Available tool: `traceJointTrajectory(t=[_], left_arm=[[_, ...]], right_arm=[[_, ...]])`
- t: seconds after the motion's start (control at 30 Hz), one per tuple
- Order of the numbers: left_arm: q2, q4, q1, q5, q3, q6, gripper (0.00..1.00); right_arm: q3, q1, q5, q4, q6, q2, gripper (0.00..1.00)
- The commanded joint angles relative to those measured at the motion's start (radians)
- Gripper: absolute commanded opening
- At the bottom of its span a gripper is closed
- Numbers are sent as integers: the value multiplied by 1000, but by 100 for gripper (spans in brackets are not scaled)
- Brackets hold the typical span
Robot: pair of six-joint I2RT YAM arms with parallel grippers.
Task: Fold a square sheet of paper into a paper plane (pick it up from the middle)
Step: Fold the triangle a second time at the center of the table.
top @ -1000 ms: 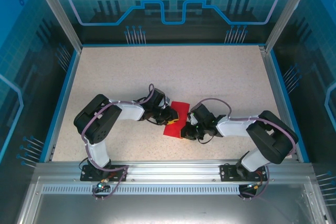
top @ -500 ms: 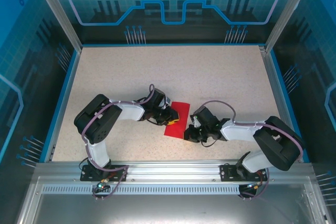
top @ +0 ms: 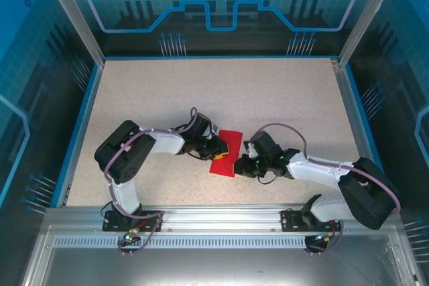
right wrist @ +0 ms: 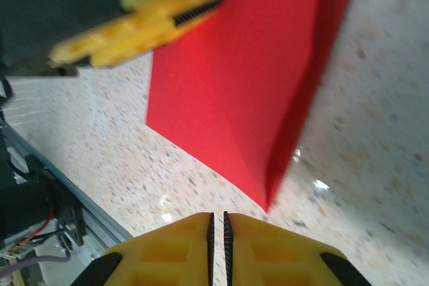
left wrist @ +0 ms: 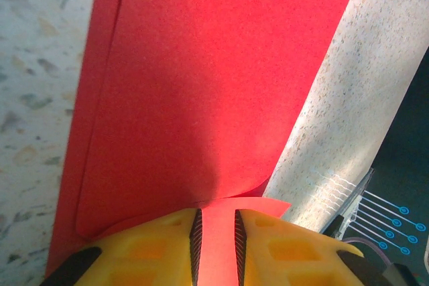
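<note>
Now that the right gripper (top: 240,166) has drawn back off the folded sheet of thin bright red paper (top: 226,155), the sheet's near corner lies just ahead of its fingertips, and its jaws are almost together on nothing. The left gripper (left wrist: 216,218) stays resting on the sheet with parted fingers. Beyond both grippers the speckled beige tabletop (top: 268,98) lies open to its blue rim (top: 221,57).

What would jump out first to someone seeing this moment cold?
The bright red paper, folded into a strip, lies in the middle of the speckled table. The left gripper rests on it with parted fingers. The right gripper sits just off a near corner, jaws almost together, holding nothing.
</note>
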State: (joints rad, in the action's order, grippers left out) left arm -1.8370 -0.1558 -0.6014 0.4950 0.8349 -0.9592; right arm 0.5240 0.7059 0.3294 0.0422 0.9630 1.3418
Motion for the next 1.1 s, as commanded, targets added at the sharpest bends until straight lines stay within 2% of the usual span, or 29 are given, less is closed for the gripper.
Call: traceJointTrajectory(t=[0.0, 0.1, 0.2, 0.37, 0.57, 0.7, 0.87, 1.07], left_arm=[[-45, 61, -7, -15, -16, 24, 23], [-41, 69, -7, -14, -16, 30, 23], [-38, 71, -6, -14, -15, 31, 23], [-18, 58, -7, -8, -11, 41, 25], [67, 44, -7, 2, 3, 60, 32], [139, 59, -7, 2, 1, 69, 33], [159, 74, -16, 8, -13, 50, 27], [100, 56, -53, -12, -5, 31, 16]], right_arm=[[53, -14, 47, -82, 20, 84, 13], [63, -13, 49, -129, 34, 145, 12], [62, -18, 42, -100, 25, 185, 12], [-21, -24, 17, -103, 27, 200, 12], [-63, -39, 26, -124, 33, 207, 12], [-64, -40, 23, -117, 34, 205, 11], [-60, -41, 16, -108, 34, 203, 11], [-59, -40, 14, -108, 35, 204, 11]])
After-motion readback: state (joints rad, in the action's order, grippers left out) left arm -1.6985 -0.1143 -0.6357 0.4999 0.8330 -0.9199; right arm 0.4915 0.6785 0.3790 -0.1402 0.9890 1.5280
